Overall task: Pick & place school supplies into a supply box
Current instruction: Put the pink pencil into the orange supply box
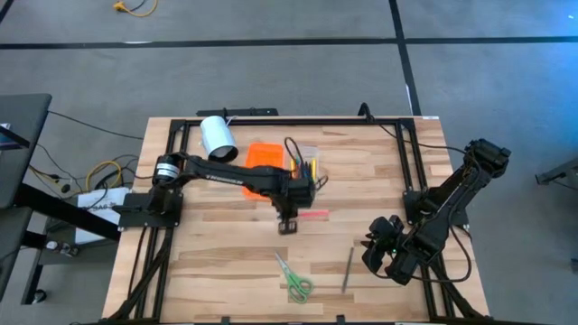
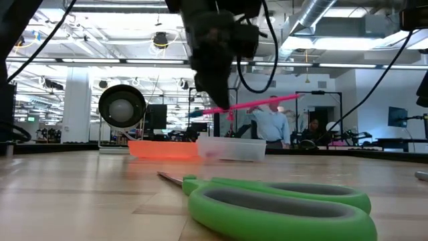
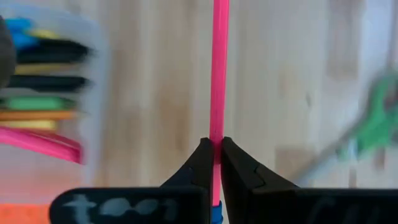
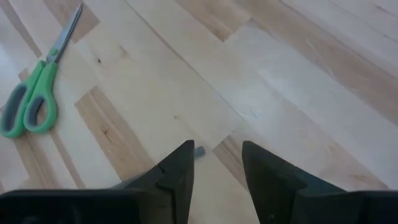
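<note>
Near the middle of the table (image 1: 226, 262), the left gripper (image 1: 287, 223) pinches a pink pen (image 1: 313, 214), its jaws closed tight on the shaft; the low view shows the pen lifted off the wood, tilted slightly. Just toward 12 o'clock of that gripper sits the supply box (image 1: 309, 168), a clear tray with its orange lid (image 1: 266, 157) lying open beside it at 9 o'clock, and several pens (image 3: 43, 81) already lie inside the tray. A white cylinder (image 1: 217, 137) rests at 10 o'clock of the box. Green-handled scissors (image 1: 293, 280) lie near the table's 6 o'clock edge, with a dark pencil (image 1: 347, 269) just at their 3 o'clock. Farther toward 3 o'clock, the right gripper (image 1: 379, 250) hovers with jaws parted, holding nothing.
</note>
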Robot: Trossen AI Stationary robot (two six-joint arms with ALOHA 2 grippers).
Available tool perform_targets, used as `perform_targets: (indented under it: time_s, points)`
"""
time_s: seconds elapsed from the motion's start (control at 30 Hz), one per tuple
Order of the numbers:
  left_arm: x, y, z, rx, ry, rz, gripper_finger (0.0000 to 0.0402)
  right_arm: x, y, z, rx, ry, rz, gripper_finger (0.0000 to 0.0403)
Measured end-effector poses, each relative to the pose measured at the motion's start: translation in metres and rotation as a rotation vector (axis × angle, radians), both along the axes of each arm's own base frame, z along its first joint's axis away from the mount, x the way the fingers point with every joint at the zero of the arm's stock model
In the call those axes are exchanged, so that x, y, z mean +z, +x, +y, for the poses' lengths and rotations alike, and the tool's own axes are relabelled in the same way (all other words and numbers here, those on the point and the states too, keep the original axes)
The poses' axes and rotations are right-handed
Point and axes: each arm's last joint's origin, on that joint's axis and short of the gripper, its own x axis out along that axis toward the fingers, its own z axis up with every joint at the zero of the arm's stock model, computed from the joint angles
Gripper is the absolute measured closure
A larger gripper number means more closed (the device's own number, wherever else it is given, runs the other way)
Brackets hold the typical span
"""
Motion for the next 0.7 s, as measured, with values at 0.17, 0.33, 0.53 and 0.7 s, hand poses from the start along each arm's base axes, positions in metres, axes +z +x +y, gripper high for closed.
perform_targets:
  time_s: [0.17,0.33,0.53,0.7]
  points:
    - [0.000,0.003,0.036,0.254,-0.019,-0.008,0.0401,0.000,0.000,0.000,-0.006,0.005,-0.003,0.0274]
    - [0.001,0.001,0.074,0.433,0.017,-0.027,0.0401,0.000,0.000,0.001,-0.004,0.007,-0.006,0.0274]
    - [-0.003,-0.002,0.111,0.619,0.056,-0.041,0.0401,0.000,0.000,0.000,-0.009,-0.007,-0.019,0.0274]
    - [-0.003,-0.005,0.124,0.701,0.048,-0.038,0.0401,0.000,0.000,0.000,-0.009,-0.010,-0.020,0.0274]
